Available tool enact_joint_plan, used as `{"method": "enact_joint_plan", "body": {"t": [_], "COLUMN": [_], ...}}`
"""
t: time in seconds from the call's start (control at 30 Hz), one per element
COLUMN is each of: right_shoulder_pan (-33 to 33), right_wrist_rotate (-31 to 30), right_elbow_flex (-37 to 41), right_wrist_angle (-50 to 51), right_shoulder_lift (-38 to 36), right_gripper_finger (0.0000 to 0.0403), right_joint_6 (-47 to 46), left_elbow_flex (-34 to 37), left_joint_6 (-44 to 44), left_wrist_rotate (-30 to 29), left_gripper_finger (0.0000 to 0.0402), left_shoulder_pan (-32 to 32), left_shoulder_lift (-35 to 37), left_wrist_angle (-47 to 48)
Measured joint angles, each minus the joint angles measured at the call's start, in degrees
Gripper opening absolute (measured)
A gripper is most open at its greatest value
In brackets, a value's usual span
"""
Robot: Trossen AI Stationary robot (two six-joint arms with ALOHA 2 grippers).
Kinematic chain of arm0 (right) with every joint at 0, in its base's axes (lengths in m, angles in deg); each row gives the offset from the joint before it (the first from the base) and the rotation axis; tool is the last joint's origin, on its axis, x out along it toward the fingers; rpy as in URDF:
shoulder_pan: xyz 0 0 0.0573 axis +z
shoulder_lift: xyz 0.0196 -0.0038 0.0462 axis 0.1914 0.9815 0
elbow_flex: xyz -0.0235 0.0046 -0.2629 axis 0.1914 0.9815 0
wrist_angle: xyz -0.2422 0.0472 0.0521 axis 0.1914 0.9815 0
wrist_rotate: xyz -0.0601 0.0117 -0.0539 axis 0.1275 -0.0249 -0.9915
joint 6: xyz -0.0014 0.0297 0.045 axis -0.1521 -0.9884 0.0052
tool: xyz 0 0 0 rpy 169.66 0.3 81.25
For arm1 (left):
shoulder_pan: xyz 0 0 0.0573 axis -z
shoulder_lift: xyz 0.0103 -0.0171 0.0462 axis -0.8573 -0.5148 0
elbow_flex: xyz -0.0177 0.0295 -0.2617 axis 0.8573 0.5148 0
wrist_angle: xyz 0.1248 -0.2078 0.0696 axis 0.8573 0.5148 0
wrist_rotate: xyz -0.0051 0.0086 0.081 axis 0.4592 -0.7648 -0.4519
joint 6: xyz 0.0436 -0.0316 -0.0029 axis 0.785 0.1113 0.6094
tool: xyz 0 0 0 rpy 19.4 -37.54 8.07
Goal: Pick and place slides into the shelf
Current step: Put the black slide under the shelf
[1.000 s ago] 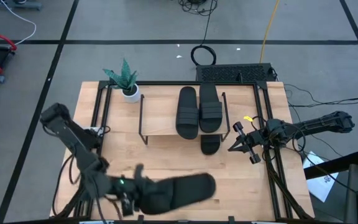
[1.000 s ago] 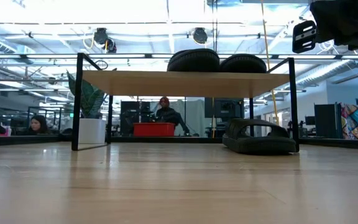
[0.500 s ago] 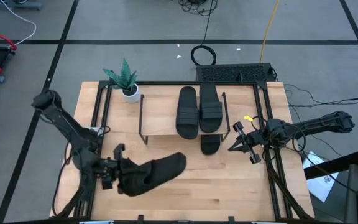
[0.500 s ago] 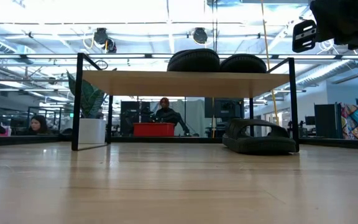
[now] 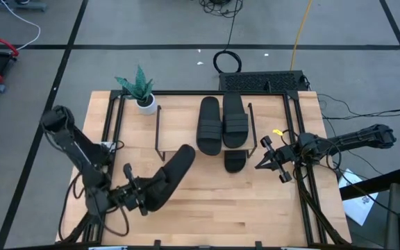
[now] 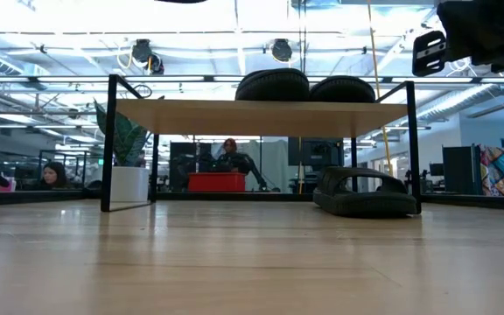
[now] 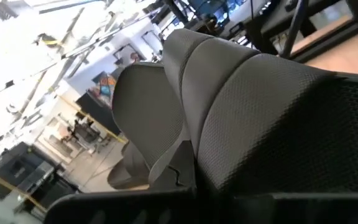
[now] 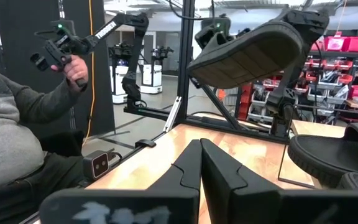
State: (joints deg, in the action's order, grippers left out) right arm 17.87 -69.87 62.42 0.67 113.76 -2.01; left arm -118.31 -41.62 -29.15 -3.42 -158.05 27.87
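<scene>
Taking the low two-tier shelf (image 5: 179, 135), with its light wooden top board and thin black wire frame, as the landmark, a small white pot holding a green spiky plant (image 5: 143, 92) stands just off its far left corner. In front of and to the left of the shelf, the left gripper (image 5: 136, 196) is clamped near the toe end of one all-black ribbed-strap slide sandal (image 5: 168, 177), carrying it clear of the large wooden tabletop (image 5: 207, 208) with its heel angled toward the shelf's front left post; the right wrist view shows this held slide (image 8: 247, 53) tilted in the air with its grooved sole exposed. Two more black slides (image 5: 222, 123) lie side by side on the right half of the shelf's top board, and in the low view their rounded ends (image 6: 309, 86) sit above the board. A fourth black slide (image 5: 235, 160) rests on the tabletop under the shelf's right end, its tip poking out past the front edge. Just right of the shelf, the right gripper (image 5: 269, 162) hovers above the table with its fingers (image 8: 194, 165) closed together, holding nothing. A person in a grey sleeve (image 8: 17, 118) sits beyond the table.
</scene>
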Motion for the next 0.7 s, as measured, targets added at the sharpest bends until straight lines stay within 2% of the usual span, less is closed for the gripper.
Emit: {"method": "enact_joint_plan", "body": {"t": [0.1, 0.3, 0.5, 0.7], "right_shoulder_pan": [0.0, 0.0, 0.0, 0.0], "right_wrist_rotate": [0.0, -0.1, -0.1, -0.1], "right_elbow_flex": [0.0, 0.0, 0.0, 0.0], "right_wrist_angle": [-0.2, -0.6, -0.6, -0.6], "right_shoulder_lift": [0.0, 0.0, 0.0, 0.0], "right_gripper_finger": [0.0000, 0.0000, 0.0000, 0.0000], "right_joint_6": [0.0, -0.4, -0.6, -0.5], "left_elbow_flex": [-2.7, -7.4, -11.5, -17.4], "left_joint_6": [-3.8, -13.6, -30.6, -37.0], "left_wrist_rotate": [-2.9, -1.9, 13.0, 17.3], "left_gripper_finger": [0.0000, 0.0000, 0.0000, 0.0000], "left_shoulder_pan": [0.5, -1.8, -6.7, -8.7], "left_shoulder_lift": [-3.3, -9.0, -12.7, -18.0], "left_wrist_angle": [1.8, 10.5, 27.4, 39.3]}}
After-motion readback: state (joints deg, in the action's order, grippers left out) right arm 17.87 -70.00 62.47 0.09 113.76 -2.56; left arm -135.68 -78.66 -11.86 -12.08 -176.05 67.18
